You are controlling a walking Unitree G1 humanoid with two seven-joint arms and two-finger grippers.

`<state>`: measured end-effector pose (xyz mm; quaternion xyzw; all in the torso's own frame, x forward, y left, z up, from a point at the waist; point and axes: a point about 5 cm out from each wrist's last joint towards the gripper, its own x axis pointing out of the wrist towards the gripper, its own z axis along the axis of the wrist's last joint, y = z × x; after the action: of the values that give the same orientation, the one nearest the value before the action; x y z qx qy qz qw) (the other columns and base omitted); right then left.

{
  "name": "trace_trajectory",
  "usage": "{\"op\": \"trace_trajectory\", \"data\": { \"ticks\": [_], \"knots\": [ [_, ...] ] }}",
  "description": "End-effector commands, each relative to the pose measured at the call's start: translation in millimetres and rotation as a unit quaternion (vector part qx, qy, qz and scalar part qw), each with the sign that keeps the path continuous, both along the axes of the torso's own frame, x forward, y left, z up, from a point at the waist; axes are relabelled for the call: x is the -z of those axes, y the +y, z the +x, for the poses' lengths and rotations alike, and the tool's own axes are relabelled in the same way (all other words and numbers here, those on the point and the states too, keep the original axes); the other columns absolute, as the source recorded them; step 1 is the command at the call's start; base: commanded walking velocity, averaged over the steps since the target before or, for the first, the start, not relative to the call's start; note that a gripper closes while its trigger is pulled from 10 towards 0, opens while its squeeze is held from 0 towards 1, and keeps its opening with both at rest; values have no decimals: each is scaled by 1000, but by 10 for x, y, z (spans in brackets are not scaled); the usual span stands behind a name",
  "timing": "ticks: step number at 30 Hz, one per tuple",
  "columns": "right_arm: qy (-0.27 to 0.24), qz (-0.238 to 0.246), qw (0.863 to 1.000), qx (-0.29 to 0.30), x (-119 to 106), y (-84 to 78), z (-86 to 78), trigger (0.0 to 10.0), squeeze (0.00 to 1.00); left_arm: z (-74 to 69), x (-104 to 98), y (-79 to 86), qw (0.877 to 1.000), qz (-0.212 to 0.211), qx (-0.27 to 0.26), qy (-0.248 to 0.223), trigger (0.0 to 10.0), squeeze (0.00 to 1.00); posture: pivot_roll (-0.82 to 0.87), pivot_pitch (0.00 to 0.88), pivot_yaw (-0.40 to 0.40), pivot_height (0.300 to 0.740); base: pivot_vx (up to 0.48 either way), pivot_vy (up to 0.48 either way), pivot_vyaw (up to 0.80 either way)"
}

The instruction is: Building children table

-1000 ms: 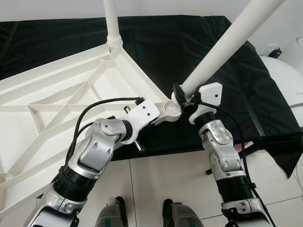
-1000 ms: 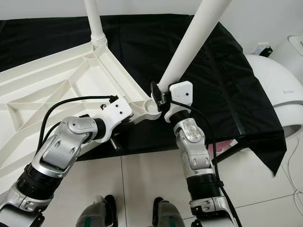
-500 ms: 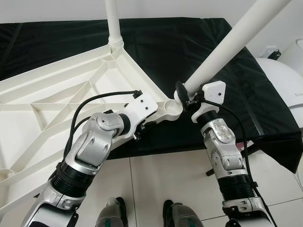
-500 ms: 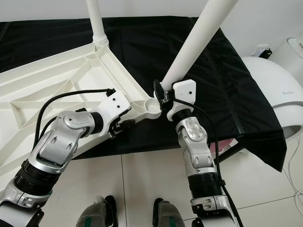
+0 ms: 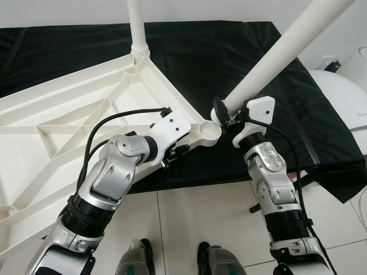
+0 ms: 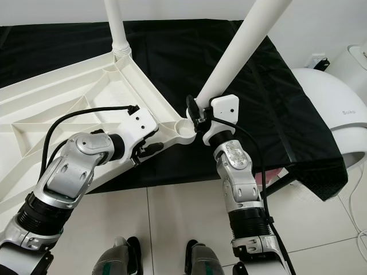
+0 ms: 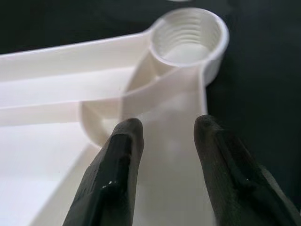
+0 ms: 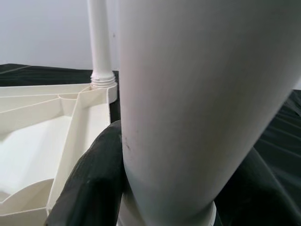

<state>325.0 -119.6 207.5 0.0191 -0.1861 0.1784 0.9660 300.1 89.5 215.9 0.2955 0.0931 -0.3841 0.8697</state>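
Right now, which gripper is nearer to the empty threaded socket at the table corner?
Left. The left gripper straddles the rib just behind the threaded socket; the right gripper holds the white table leg beside it.

- The place looks like a plain indoor room, home or lab is hard to tell.
- White floor tiles (image 5: 189, 217) with dark grout.
- A bare white wall (image 6: 172, 8).
- A black cloth (image 5: 206, 63) covers the work surface.
- A rounded white appliance (image 6: 332, 114) stands alongside.
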Motion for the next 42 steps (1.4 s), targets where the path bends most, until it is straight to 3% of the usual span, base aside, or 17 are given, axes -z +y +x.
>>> {"op": "trace_trajectory", "data": {
  "ticks": [1, 11, 17, 24, 33, 35, 39, 42],
  "knots": [
    [9, 2, 1000, -14, -5, -20, 22, 10000, 0, 11, -37, 13, 1000, -1, -15, -24, 10000, 0, -88, 191, -24, 740, 0, 0, 0],
    [22, -9, 999, -49, -46, -89, 54, 10000, 0, 19, -28, 5, 999, 1, -14, -30, 10000, 0, -89, 194, -20, 740, 0, 0, 0],
    [26, -16, 998, -46, -36, -127, 70, 10000, 0, 78, -244, 23, 996, -44, -25, -72, 10000, 0, -88, 197, -21, 740, 0, 0, 0],
    [30, -18, 999, -42, -28, -171, 94, 10000, 0, 110, -331, 97, 994, -46, -28, -90, 10000, 0, -87, 195, -19, 740, 0, 0, 0],
    [33, -23, 998, -45, -36, -202, 130, 10000, 0, 179, -739, 140, 980, -124, -34, -150, 10000, 0, -84, 178, -28, 740, 0, 0, 0],
    [35, -29, 997, -55, -32, -179, 136, 10000, 0, 183, -859, 85, 974, -148, -28, -168, 10000, 0, -81, 170, -31, 740, 0, 0, 0],
    [36, -33, 997, -63, -31, -163, 136, 10000, 0, 177, -901, 41, 972, -158, -22, -173, 10000, 0, -82, 168, -32, 740, 0, 0, 0],
    [36, -49, 994, -96, -42, -99, 123, 10000, 0, 149, -952, -97, 968, -181, 0, -175, 10000, 0, -85, 159, -36, 740, 0, 0, 0]
  ]
}}
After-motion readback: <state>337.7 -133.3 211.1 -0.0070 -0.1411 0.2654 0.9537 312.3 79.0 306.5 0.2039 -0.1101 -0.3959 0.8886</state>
